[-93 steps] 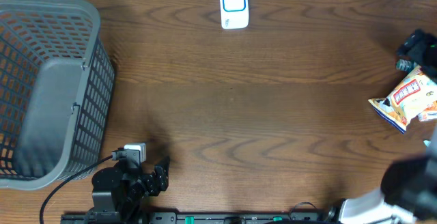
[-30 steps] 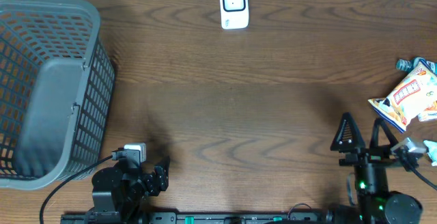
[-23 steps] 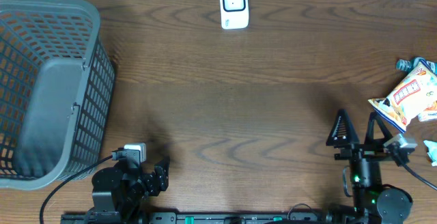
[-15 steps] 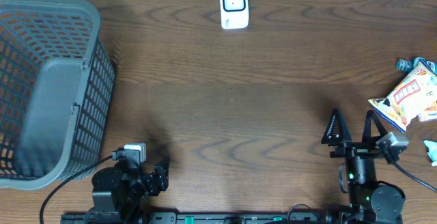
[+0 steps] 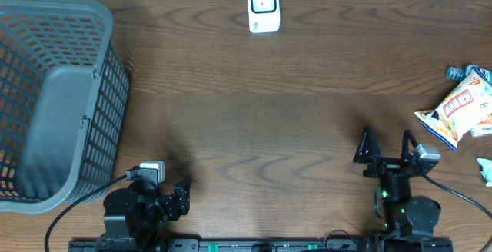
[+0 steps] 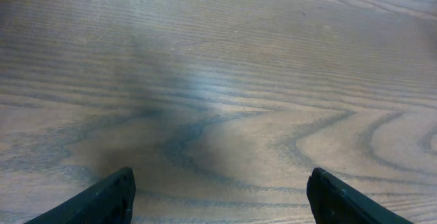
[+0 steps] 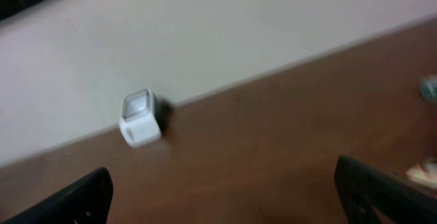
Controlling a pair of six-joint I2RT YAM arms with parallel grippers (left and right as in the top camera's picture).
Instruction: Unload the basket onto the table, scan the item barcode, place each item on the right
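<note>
The item, an orange and white snack packet (image 5: 460, 114), lies flat at the table's right edge. A white barcode scanner (image 5: 263, 6) stands at the far middle of the table and shows small and blurred in the right wrist view (image 7: 141, 119). My right gripper (image 5: 386, 140) is open and empty near the front right, left of the packet and apart from it, pointing toward the scanner. Low at the front left, my left gripper (image 5: 181, 193) is open, with only bare wood between its fingertips (image 6: 116, 191).
A grey mesh basket (image 5: 54, 98) fills the left side of the table. A small teal object (image 5: 455, 72) lies beside the packet's far end, and another pale item (image 5: 486, 169) pokes in at the right edge. A pale wall runs behind the scanner.
The right arm has drawn back from the packet at the far right edge and then slid left along the front. The left arm, packet and scanner have stayed put.
</note>
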